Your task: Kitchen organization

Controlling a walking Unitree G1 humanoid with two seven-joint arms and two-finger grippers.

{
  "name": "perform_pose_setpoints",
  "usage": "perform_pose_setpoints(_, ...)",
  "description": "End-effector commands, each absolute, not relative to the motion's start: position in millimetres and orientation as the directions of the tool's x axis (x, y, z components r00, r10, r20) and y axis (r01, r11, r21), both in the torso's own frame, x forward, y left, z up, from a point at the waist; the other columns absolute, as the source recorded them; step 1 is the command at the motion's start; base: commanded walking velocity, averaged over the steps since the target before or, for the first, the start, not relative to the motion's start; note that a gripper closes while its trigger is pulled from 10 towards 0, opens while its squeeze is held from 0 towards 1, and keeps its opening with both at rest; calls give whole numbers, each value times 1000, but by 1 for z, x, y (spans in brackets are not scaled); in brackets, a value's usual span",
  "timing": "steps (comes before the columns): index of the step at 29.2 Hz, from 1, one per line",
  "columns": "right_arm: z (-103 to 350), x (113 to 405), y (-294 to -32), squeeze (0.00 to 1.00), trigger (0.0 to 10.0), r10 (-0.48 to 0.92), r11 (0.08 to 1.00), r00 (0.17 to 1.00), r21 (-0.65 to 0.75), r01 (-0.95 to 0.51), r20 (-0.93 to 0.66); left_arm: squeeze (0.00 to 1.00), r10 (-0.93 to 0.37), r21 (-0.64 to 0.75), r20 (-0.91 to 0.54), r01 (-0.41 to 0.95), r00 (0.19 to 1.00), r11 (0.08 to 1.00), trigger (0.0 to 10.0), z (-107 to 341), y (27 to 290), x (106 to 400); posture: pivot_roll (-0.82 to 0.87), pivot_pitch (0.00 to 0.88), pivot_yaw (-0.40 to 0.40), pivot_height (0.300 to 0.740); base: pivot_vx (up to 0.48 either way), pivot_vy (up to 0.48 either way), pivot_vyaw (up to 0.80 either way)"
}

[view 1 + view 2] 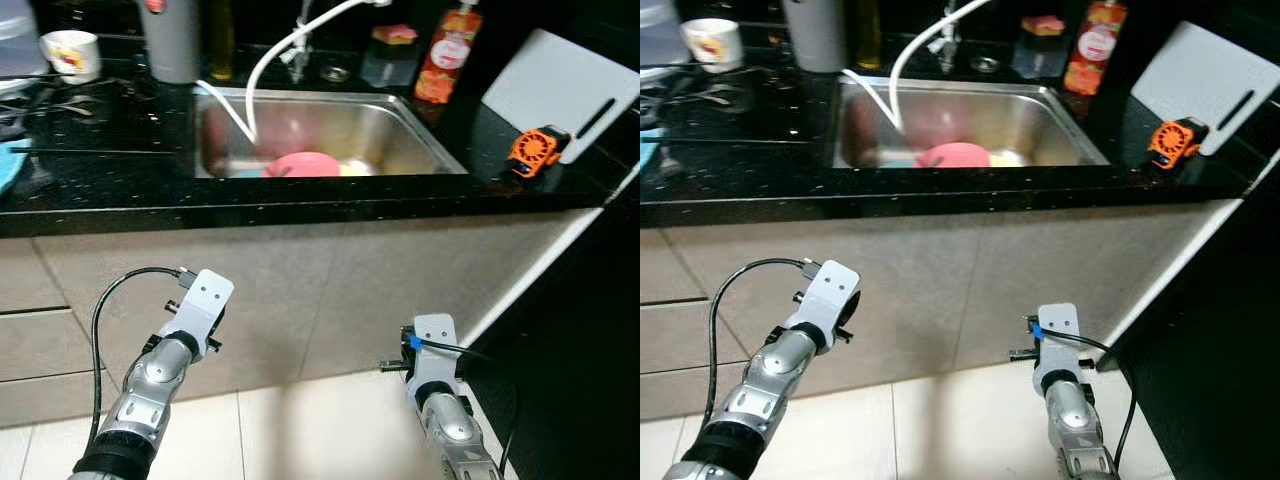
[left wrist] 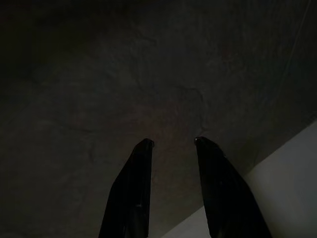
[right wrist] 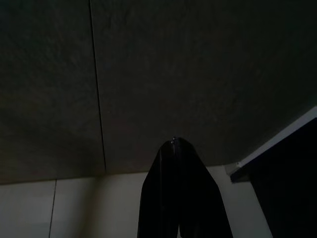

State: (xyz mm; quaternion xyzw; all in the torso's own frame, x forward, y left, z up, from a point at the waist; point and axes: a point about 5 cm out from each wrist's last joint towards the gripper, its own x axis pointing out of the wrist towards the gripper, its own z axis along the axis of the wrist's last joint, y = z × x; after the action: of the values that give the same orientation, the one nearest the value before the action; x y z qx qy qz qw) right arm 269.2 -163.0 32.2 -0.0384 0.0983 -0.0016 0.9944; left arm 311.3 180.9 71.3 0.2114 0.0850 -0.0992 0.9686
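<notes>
A steel sink [image 1: 410, 140] is set in the black counter [image 1: 300, 195] ahead of me. A pink bowl [image 1: 305, 164] lies in it, with a blue edge and a yellow item beside it. A white faucet hose [image 1: 262, 62] curves down into the basin. Both arms are held low in front of the cabinet fronts, below the counter edge. My left gripper [image 2: 172, 143] is open with nothing between its fingers, facing a cabinet panel. My right gripper [image 3: 174, 141] is shut and empty, pointing at the cabinet base and floor.
On the counter stand a grey canister [image 1: 172, 40], a white cup [image 1: 72, 52], a red bottle [image 1: 449, 55], a sponge in a holder [image 1: 393, 36], a white cutting board [image 1: 560, 85] and an orange tool [image 1: 536, 150]. Dark cabinetry [image 1: 590, 330] stands at the right. Pale floor tiles [image 1: 300, 430] lie below.
</notes>
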Motion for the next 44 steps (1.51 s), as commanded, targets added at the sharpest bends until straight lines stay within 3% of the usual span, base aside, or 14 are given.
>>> perform_pose_setpoints(1,30,267,-165,0,10000,-19,997,979,-75,3,-203,0,-164,387,-230,245,959,889,10000,67,179,309,119,61,-123,740,0,0,0)
perform_pose_setpoints(12,28,266,-164,0,10000,-17,997,978,-76,1,-209,0,-180,380,-246,265,952,886,10000,65,178,308,123,58,-120,740,0,0,0)
perform_pose_setpoints(21,23,265,-165,0,10000,-22,997,966,-78,2,-257,0,-244,418,-256,334,935,845,10000,64,173,305,128,53,-124,740,0,0,0)
perform_pose_setpoints(25,19,264,-167,0,10000,-37,997,954,-72,16,-298,0,-331,477,-252,414,909,775,10000,65,160,301,129,49,-125,740,0,0,0)
perform_pose_setpoints(33,19,264,-171,0,10000,-61,996,946,-87,35,-319,0,-372,437,-250,447,894,780,10000,64,154,299,126,48,-122,740,0,0,0)
perform_pose_setpoints(44,28,267,-165,0,10000,-21,995,962,-98,-6,-271,0,-269,425,-246,353,931,833,10000,69,164,305,127,54,-117,740,0,0,0)
